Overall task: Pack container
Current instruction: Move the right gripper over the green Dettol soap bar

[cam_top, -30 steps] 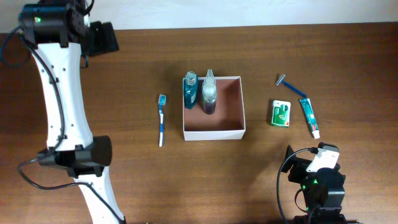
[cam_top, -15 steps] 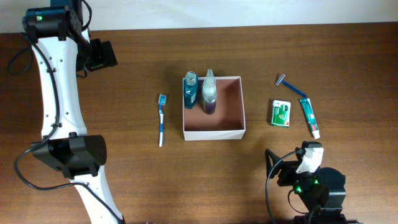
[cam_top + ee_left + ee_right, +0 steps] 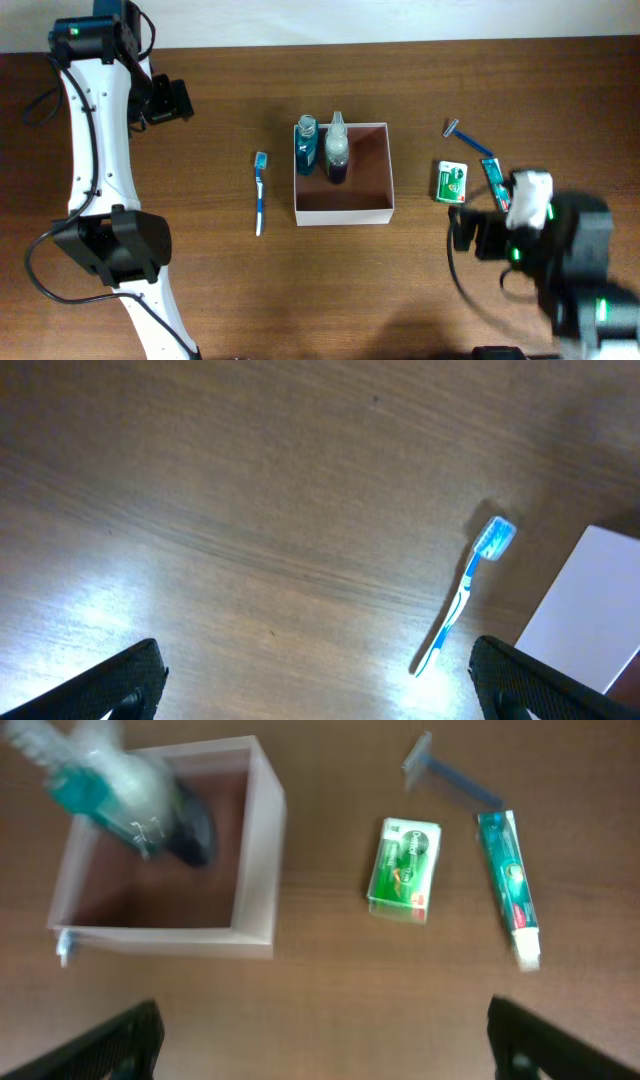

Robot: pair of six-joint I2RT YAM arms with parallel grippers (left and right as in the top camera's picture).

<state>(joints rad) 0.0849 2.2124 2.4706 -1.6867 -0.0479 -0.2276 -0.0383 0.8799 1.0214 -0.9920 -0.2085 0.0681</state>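
between picks: left claw (image 3: 320, 685) and right claw (image 3: 320, 1055) are hanging released, empty; next, likely descending onto right-hand packet, then loading container (image 3: 262, 850).

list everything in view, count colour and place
container: 1, white walls, pinkish-brown inside, table centre
teal bottle: 1, teal, inside container
clear bottle: 1, dark liquid, inside container beside it
toothbrush: 1, blue-white, left of container
razor: 1, blue, right of container
packet: 1, green-white, right of container
toothpaste tube: 1, teal-white, right of packet
table: 1, brown wood, underneath
left gripper: 1, black, open, empty
right gripper: 1, black, open, empty
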